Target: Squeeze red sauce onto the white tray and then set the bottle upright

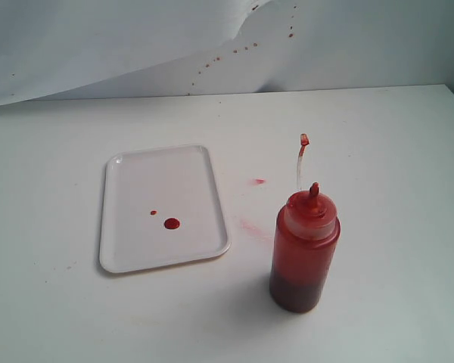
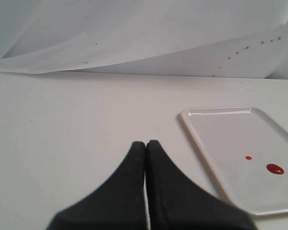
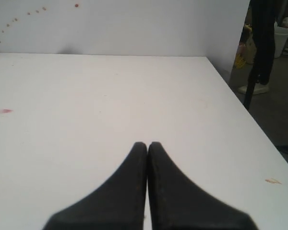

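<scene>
The bottle (image 1: 304, 253) stands upright on the table, right of the white tray (image 1: 129, 249), its tethered tip cap (image 1: 304, 140) sticking up. Two drops of red sauce (image 1: 172, 223) lie on the tray, a big one and a small one. In the left wrist view the tray (image 2: 216, 124) lies beside my left gripper (image 2: 145, 142), with the red sauce (image 2: 274, 168) on it. My left gripper is shut and holds nothing. My right gripper (image 3: 147, 143) is shut too, over bare table. Neither gripper shows in the exterior view.
Pinkish smears (image 1: 258, 181) mark the table between tray and bottle. A white sheet backdrop (image 1: 136, 38) with red specks hangs behind. The table's edge (image 3: 240, 100) runs beside my right gripper, with floor clutter beyond it.
</scene>
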Robot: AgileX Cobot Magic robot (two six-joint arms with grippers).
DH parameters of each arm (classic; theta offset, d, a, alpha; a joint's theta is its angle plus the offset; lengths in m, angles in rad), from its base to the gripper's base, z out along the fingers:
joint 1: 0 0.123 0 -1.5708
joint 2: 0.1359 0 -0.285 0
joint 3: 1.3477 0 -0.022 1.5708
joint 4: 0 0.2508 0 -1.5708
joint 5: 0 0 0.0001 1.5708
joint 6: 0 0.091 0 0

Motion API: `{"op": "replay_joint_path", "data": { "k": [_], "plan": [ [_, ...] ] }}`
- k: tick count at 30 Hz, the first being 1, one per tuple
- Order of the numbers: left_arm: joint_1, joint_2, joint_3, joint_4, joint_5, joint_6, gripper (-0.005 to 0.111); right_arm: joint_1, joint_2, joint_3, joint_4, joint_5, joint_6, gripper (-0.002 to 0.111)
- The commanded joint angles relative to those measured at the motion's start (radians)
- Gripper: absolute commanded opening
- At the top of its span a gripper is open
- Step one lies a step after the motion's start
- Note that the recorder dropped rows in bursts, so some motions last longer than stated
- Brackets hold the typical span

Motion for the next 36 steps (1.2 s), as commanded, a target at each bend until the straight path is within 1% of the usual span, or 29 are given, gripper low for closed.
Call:
{"op": "replay_joint_path", "data": {
  "k": [1,8,13,36],
  "plan": [
    [0.001,-0.005,0.004,0.000,-0.007,0.002,0.000,0.004,-0.005,0.003,0.034,0.003,-0.002,0.000],
    [0.001,-0.005,0.004,0.000,-0.007,0.002,0.000,0.004,-0.005,0.003,0.034,0.003,-0.005,0.000],
    [0.001,-0.005,0.004,0.000,-0.007,0.002,0.000,0.004,-0.005,0.003,0.036,0.003,-0.058,0.000],
    [0.001,-0.005,0.004,0.000,-0.007,0.003,0.000,0.004,-0.005,0.003,0.054,0.003,-0.058,0.000]
  ]
}}
